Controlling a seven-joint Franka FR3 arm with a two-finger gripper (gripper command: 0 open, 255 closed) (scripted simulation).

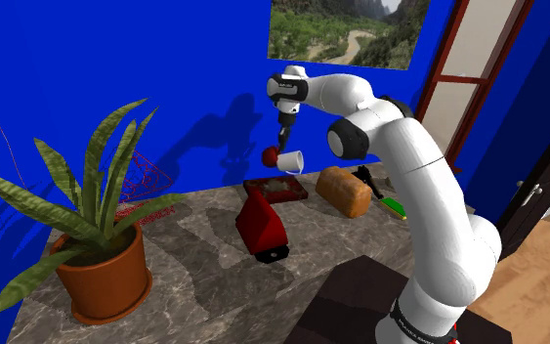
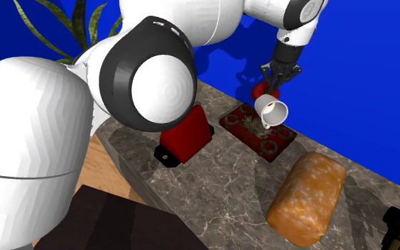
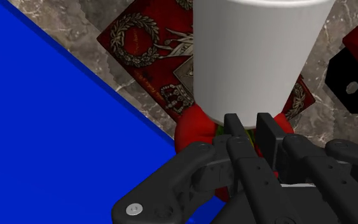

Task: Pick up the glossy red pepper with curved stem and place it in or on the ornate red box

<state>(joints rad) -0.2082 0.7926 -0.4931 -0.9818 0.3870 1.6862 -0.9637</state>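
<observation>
My black gripper (image 1: pixel 284 139) hangs in the air by the blue wall, shut on the green stem of the glossy red pepper (image 1: pixel 270 154). In the wrist view the fingers (image 3: pixel 236 127) stand close together with the stem between them, and the pepper (image 3: pixel 193 127) bulges beside them. A white cup (image 1: pixel 292 160) sits tilted against the pepper and fingertips, also off the counter. The ornate red box (image 1: pixel 275 188), flat with pale wreath patterns, lies on the marble counter just below. From the second exterior view the pepper (image 2: pixel 262 90) and cup (image 2: pixel 271 111) hover over the box (image 2: pixel 255 131).
A red wedge-shaped object on a black base (image 1: pixel 261 227) stands in front of the box. A bread loaf (image 1: pixel 344 191) lies at the shoulder view's right of the box, a black and green brush (image 1: pixel 382 195) beyond it. A potted plant (image 1: pixel 97 264) stands near the counter's left front.
</observation>
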